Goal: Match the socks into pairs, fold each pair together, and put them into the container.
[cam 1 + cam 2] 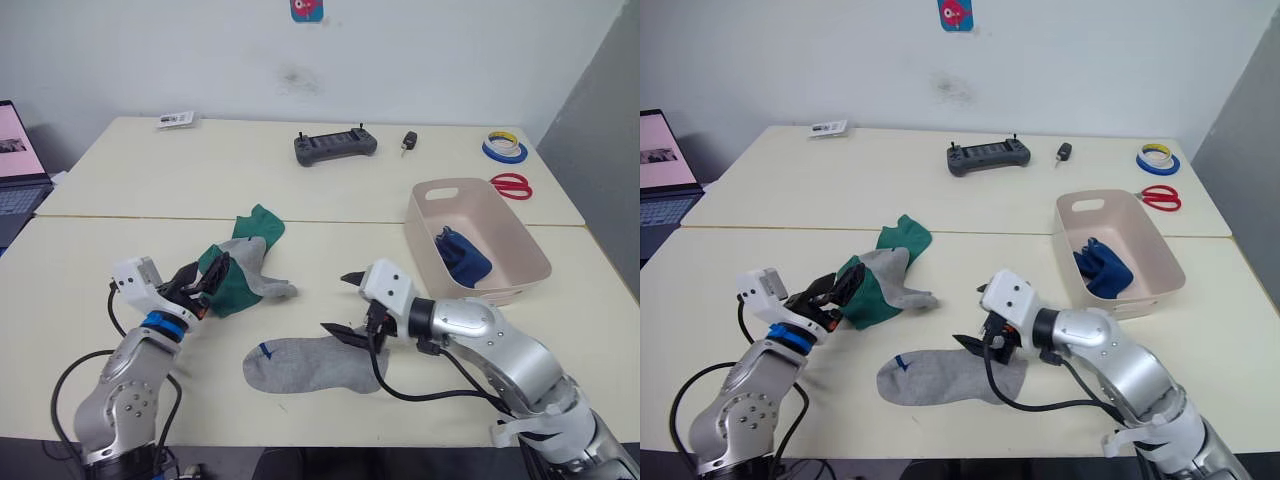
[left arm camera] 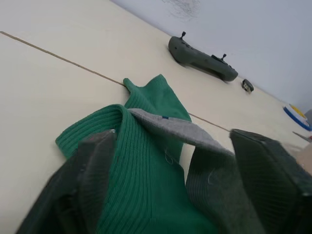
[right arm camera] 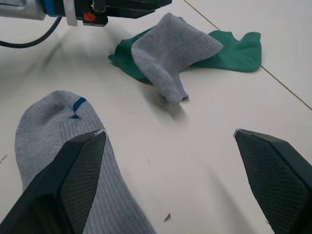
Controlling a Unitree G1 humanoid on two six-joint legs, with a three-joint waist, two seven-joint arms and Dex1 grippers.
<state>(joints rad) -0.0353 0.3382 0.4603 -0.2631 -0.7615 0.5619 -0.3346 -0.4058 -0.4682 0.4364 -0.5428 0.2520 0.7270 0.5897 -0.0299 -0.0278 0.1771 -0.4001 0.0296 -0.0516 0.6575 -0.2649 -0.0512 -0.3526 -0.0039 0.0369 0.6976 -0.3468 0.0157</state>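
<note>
One grey sock [image 1: 310,365] with a blue cuff mark lies flat near the table's front edge. My right gripper [image 1: 345,305] hovers open just above its right end, one finger [image 3: 73,170] over the sock. A second grey sock [image 1: 255,268] lies draped over a green sock [image 1: 232,290], and part of the green sock [image 1: 262,222] sticks out behind it. My left gripper [image 1: 205,278] is at this heap, open, with its fingers [image 2: 92,165] on either side of the green and grey fabric. The pink-beige container [image 1: 420,225] stands to the right with dark blue socks [image 1: 462,255] inside.
At the back of the table are a dark controller [image 1: 335,146], a key fob [image 1: 409,141], tape rolls [image 1: 504,148], red scissors [image 1: 511,185] and a small card [image 1: 177,119]. A laptop [image 1: 15,160] stands at the far left.
</note>
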